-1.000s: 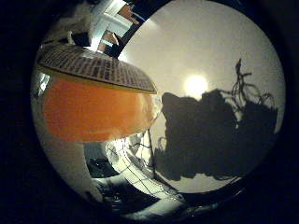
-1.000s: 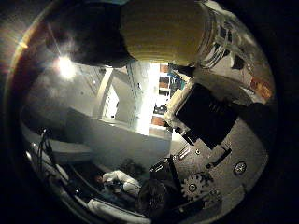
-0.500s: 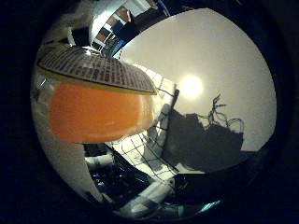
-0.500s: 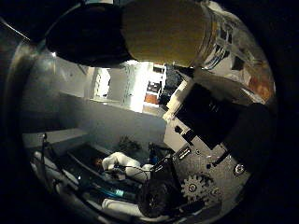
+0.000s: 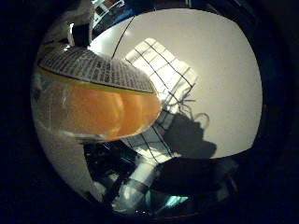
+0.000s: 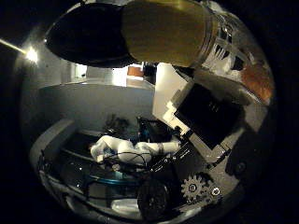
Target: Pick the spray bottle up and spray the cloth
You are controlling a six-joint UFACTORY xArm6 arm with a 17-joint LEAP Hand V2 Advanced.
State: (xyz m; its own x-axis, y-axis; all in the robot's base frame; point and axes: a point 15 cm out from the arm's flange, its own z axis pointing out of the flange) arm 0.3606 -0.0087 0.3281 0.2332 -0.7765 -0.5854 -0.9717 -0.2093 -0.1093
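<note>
Robot hand (image 6: 205, 140) grips spray bottle (image 5: 93, 112) — orange liquid inside — above checked cloth (image 5: 163, 79).

lab | white robot arm (image 6: 135, 148) on dark bench | plain white table (image 5: 219, 79)

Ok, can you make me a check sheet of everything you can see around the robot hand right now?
Surface: a white table, lit, with the arm's dark shadow on it.
Job's things: the spray bottle, holding orange liquid, fills much of the view, so it is close to the palm. The cloth, white with dark grid lines, lies flat on the table beyond the bottle.
Clutter: nothing seen.
Hand: the hand shows black and white parts and a gear beside the bottle; whether its fingers curl round the bottle cannot be told.
Cables: dark ones around the white robot arm.
Surroundings: a dim room with a bright lamp and a white robot arm.
</note>
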